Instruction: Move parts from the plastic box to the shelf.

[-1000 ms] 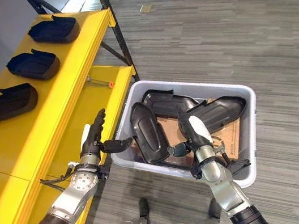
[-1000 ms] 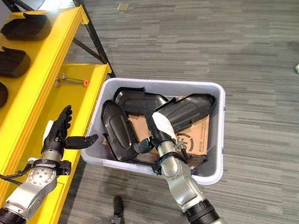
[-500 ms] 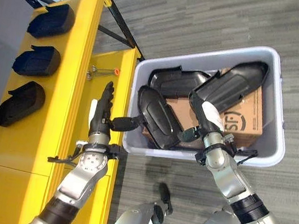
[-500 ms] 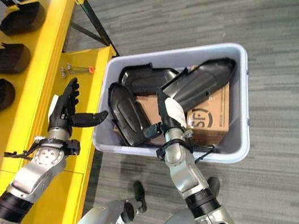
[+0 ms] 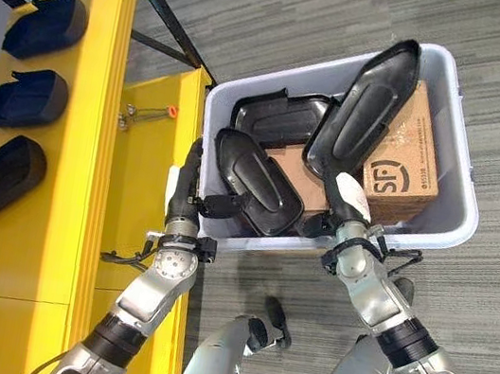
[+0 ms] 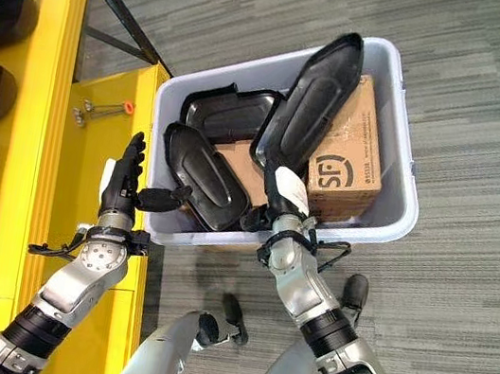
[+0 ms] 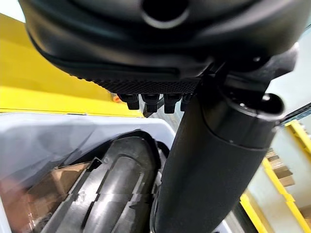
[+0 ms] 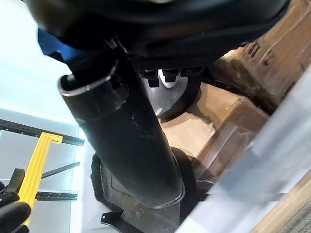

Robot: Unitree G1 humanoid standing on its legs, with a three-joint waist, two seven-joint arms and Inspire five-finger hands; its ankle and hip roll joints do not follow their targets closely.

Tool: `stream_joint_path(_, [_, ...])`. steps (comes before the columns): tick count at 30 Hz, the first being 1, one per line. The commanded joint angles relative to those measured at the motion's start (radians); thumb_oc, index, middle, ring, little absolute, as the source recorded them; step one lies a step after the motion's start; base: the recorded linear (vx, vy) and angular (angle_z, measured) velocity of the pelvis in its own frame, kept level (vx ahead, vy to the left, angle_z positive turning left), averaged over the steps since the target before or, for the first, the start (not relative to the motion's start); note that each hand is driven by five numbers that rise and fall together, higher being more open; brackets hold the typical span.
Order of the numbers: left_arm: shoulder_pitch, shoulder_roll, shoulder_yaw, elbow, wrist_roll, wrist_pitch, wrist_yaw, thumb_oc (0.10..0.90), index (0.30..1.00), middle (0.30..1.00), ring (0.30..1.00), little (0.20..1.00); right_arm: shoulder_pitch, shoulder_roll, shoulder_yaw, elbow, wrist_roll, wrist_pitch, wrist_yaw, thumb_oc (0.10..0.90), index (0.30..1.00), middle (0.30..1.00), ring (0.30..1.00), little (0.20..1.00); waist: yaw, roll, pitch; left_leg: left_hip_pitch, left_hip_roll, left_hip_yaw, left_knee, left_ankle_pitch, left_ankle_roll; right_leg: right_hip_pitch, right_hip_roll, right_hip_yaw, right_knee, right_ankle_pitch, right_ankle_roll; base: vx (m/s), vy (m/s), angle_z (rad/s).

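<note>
Right hand [image 5: 343,203] inside plastic box [image 5: 457,183], against upright black part [image 5: 366,111], grip indiscernible; left hand [image 5: 188,186] with fingers straight beside box, thumb toward leaning part [image 5: 256,180]; yellow shelf [image 5: 79,120] adjacent.

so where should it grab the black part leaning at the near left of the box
Probably by its near lower end, coming from the shelf side. The black part leans tilted in the plastic box, and that end sits by the near wall, between the open left hand and the right hand. The far end is crowded by other parts.
</note>
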Motion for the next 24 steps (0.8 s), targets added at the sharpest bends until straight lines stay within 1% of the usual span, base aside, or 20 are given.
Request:
stream_joint_path(1, [-0.042,0.035,0.072,-0.125,0.011,-0.07,0.066,0.9,1.0,1.0,1.0,1.0,-0.147,0.043,0.004,-0.08,-0.02,-0.078,-0.065,0.9,1.0,1.0,1.0,1.0,0.008,0.082,0.028,0.079,-0.069,-0.062,-0.102,-0.028,-0.017,-0.026,-0.061,0.009,0.073,-0.02,0.063,0.0,0.0,0.0])
stream_joint_path(5, [-0.053,0.033,0.057,-0.109,0.002,-0.076,0.092,0.9,1.0,1.0,1.0,1.0,-0.158,0.043,0.006,-0.078,-0.036,-0.113,-0.076,0.9,1.0,1.0,1.0,1.0,0.004,0.083,0.028,0.065,-0.074,-0.062,-0.087,-0.035,-0.008,-0.045,-0.059,0.024,0.085,-0.018,0.058,0.04,0.037,0.0])
stream_joint_path(8, [-0.051,0.036,0.054,-0.101,-0.009,-0.083,0.095,0.9,1.0,1.0,1.0,1.0,-0.167,0.048,0.005,-0.094,-0.052,-0.168,-0.099,0.9,1.0,1.0,1.0,1.0,0.005,0.08,0.028,0.065,-0.073,-0.061,-0.078,-0.039,-0.005,-0.046,-0.056,0.03,0.092,-0.017,0.054,0.05,0.016,-0.07])
stream_joint_path(9, [-0.047,0.036,0.055,-0.103,-0.014,-0.081,0.095,0.9,1.0,1.0,1.0,1.0,-0.164,0.046,-0.001,-0.114,-0.055,-0.19,-0.107,0.9,1.0,1.0,1.0,1.0,0.004,0.078,0.028,0.071,-0.072,-0.059,-0.081,-0.04,-0.004,-0.044,-0.055,0.029,0.094,-0.016,0.055,0.04,-0.008,-0.05])
stream_joint_path(11, [-0.04,0.045,0.06,-0.113,-0.019,-0.078,0.09,0.9,1.0,1.0,1.0,1.0,-0.15,0.038,-0.02,-0.167,-0.063,-0.207,-0.098,0.9,1.0,1.0,1.0,1.0,0.004,0.071,0.028,0.075,-0.065,-0.061,-0.081,-0.039,-0.008,-0.036,-0.05,0.028,0.096,-0.017,0.058,0.03,-0.036,0.0])
stream_joint_path(15, [-0.045,0.06,0.082,-0.146,-0.02,-0.042,0.056,0.9,1.0,1.0,1.0,1.0,-0.161,0.043,-0.043,-0.227,-0.113,-0.2,-0.072,0.9,1.0,1.0,1.0,1.0,0.01,0.056,0.028,0.089,-0.054,-0.066,-0.073,-0.047,-0.008,-0.013,-0.043,0.018,0.096,-0.027,0.061,0.03,-0.082,0.0])
stream_joint_path(16, [-0.045,0.069,0.093,-0.163,-0.034,-0.02,0.034,0.9,1.0,1.0,1.0,1.0,-0.183,0.038,-0.047,-0.235,-0.179,-0.182,-0.034,0.9,1.0,1.0,1.0,1.0,0.019,0.052,0.028,0.097,-0.056,-0.073,-0.065,-0.053,-0.006,-0.004,-0.037,0.015,0.108,-0.035,0.06,0.05,-0.073,-0.02])
stream_joint_path(17, [-0.045,0.07,0.094,-0.165,-0.035,-0.019,0.032,0.9,1.0,1.0,1.0,1.0,-0.184,0.038,-0.047,-0.236,-0.186,-0.18,-0.031,0.9,1.0,1.0,1.0,1.0,0.019,0.051,0.028,0.098,-0.056,-0.074,-0.065,-0.053,-0.006,-0.003,-0.036,0.014,0.109,-0.035,0.06,0.06,-0.059,0.0])
stream_joint_path(19, [-0.039,0.076,0.104,-0.174,-0.04,-0.011,0.01,0.9,1.0,1.0,1.0,1.0,-0.202,0.03,-0.042,-0.235,-0.246,-0.166,0.007,0.9,1.0,1.0,1.0,1.0,0.026,0.047,0.028,0.109,-0.055,-0.08,-0.061,-0.057,-0.005,0.008,-0.032,0.011,0.117,-0.041,0.058,0.06,-0.043,0.0])
stream_joint_path(22, [-0.029,0.09,0.116,-0.192,-0.054,0.001,-0.015,0.9,1.0,1.0,1.0,1.0,-0.223,0.011,-0.039,-0.246,-0.316,-0.174,0.04,0.9,1.0,1.0,1.0,1.0,0.035,0.04,0.028,0.125,-0.054,-0.089,-0.053,-0.064,-0.002,0.021,-0.026,0.007,0.132,-0.049,0.058,0.08,-0.055,0.02])
stream_joint_path(24, [-0.024,0.092,0.122,-0.201,-0.049,0.007,-0.035,0.9,1.0,1.0,1.0,1.0,-0.233,0.0,-0.042,-0.271,-0.361,-0.164,0.065,0.9,1.0,1.0,1.0,1.0,0.04,0.032,0.028,0.13,-0.05,-0.093,-0.048,-0.067,-0.002,0.026,-0.022,0.005,0.14,-0.054,0.058,0.05,-0.067,0.02])
